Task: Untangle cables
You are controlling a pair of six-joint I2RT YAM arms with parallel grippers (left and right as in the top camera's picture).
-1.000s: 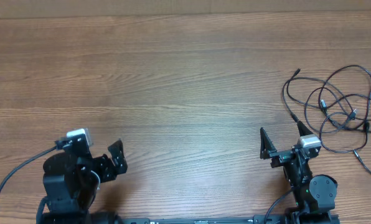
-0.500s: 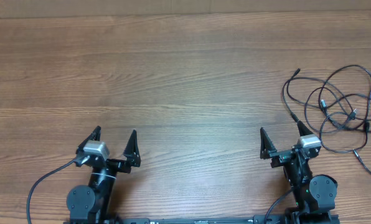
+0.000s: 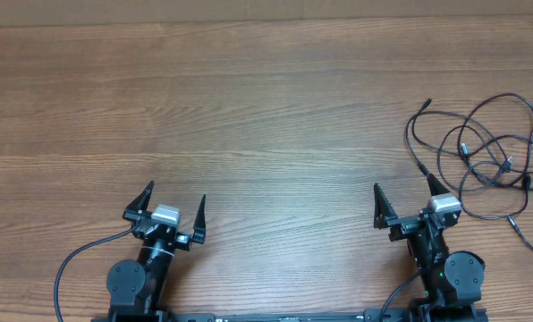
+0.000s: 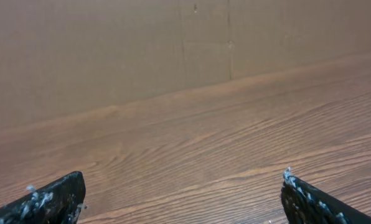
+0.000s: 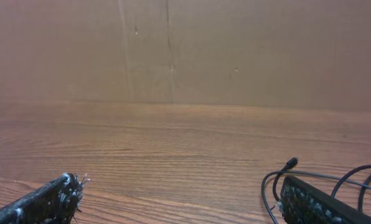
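Black cables (image 3: 494, 165), seemingly tangled, far right

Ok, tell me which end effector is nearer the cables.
Right. The right end effector sits beside the cables, at their near-left edge; the left end effector is far to their left.
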